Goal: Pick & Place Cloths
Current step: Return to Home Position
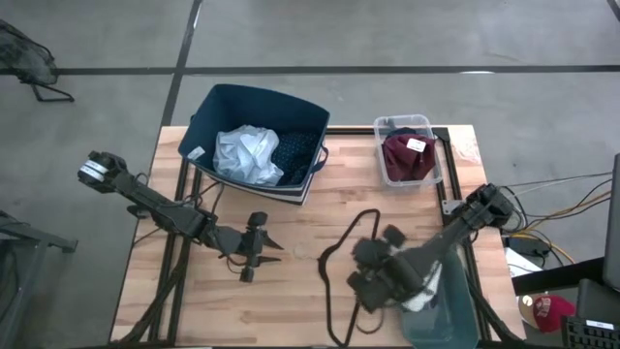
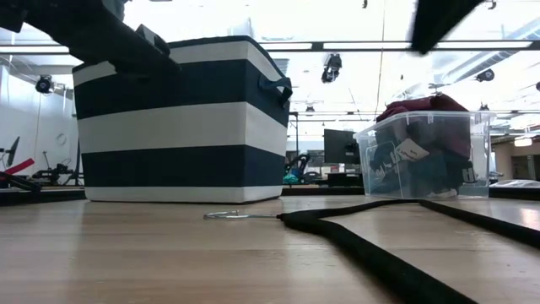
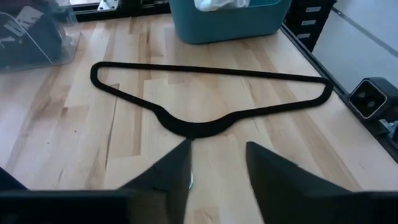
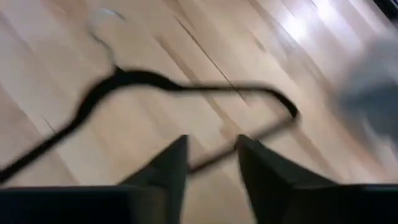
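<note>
left claw (image 3: 219, 144) apart, empty | right claw (image 4: 211, 138) apart near hanger (image 4: 186, 84) | cloths (image 1: 247, 153) in bin (image 1: 254, 94)

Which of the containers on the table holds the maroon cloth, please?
The small clear plastic box; the navy bin beside it holds a pale blue shirt, and the teal bin shows only white fabric.

Even overhead light covers the tabletop (image 1: 320, 208), leaving only soft shadows close beside the navy bin (image 1: 205, 121). In the low view, bright ceiling lights (image 2: 337, 46) behind the bin wash out the room, and the arms (image 2: 93, 34) above it show as silhouettes. The right wrist view shows a glare patch on the wood.
</note>
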Controlling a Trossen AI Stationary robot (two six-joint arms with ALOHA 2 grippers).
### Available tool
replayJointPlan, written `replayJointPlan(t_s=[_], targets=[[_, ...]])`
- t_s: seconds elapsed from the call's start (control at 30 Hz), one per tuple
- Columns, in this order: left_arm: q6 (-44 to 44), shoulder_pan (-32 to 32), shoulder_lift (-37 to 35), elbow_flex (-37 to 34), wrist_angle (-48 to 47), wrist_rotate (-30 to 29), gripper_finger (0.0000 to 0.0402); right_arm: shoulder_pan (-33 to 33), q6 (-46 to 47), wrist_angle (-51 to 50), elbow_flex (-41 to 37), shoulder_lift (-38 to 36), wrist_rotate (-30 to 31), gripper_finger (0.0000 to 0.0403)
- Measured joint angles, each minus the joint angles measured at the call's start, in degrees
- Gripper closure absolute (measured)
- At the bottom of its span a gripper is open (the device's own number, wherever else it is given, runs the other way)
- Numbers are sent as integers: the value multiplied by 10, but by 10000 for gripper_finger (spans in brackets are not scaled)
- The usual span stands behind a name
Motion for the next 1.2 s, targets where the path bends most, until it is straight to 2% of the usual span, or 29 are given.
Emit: replayJointPlan(t_s=[0.13, 0.23, 0.37, 0.47, 0.6, 0.67, 0.73, 0.8, 0.93, 1.2], targets=[[10, 0, 0, 0, 1, 17, 323, -47, -181, 154, -33, 0, 35, 368], [28, 0, -5, 0, 11, 52, 386, -79, -339, 305, -63, 0, 55, 385], [59, 0, -29, -13, 33, 80, 389, -116, -519, 489, -113, -20, 46, 394], [66, 0, -64, -42, 44, 92, 391, -152, -611, 633, -175, -51, -24, 395], [69, 0, -134, -100, 87, 98, 397, -207, -708, 827, -282, -98, -178, 395], [80, 0, -173, -126, 87, 98, 396, -233, -737, 906, -330, -120, -240, 395], [82, 1, -213, -145, 86, 98, 391, -254, -752, 947, -375, -146, -250, 394], [81, 1, -248, -158, 87, 101, 389, -273, -748, 972, -413, -173, -236, 394], [80, 4, -311, -184, 70, 106, 395, -288, -712, 1009, -481, -230, -169, 394], [63, 8, -406, -225, 28, 103, 389, -289, -733, 972, -598, -370, -141, 394]])
